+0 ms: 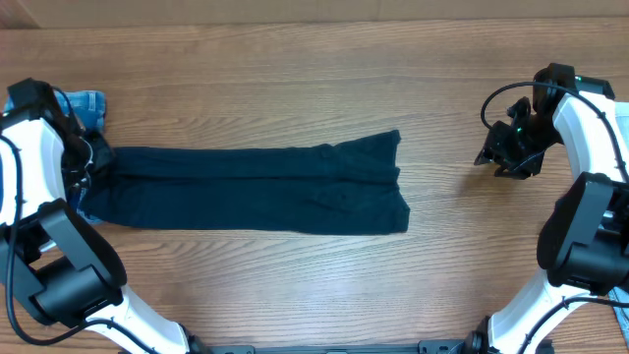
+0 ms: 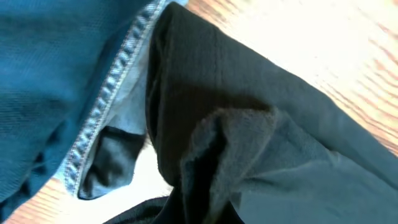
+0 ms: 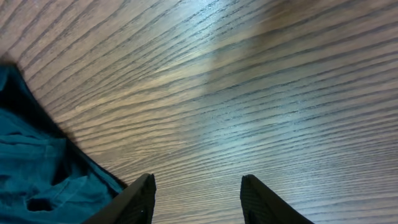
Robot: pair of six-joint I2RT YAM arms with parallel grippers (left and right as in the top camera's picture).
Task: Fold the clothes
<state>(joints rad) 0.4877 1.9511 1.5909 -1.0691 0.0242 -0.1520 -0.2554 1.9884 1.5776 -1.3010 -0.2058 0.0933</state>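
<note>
Denim piece (image 1: pixel 88 104), pale blue, stitched hem showing: at the left edge of the tabletop (image 1: pixel 295 79), toward the far-left corner, partly under the left arm.

Left hand (image 1: pixel 96 165): holding up the left end of the dark garment (image 1: pixel 256 189), where that end touches the denim. Cloth fills much of the wrist view, and the fingers are clamped on it.

Dark garment: long and flat, seemingly doubled lengthwise. It runs from the left edge to past the middle of the tabletop, with the wider end and its flared corner pointing right.

Right hand (image 1: pixel 511 149): near the right edge, well apart from the garment, fingers spread with only bare wood between them.

Step in hand, as judged: taking up the left end for a crosswise fold.

Next move calls for a carry rightward to lay end on end. The right hand could pin the wide end.
</note>
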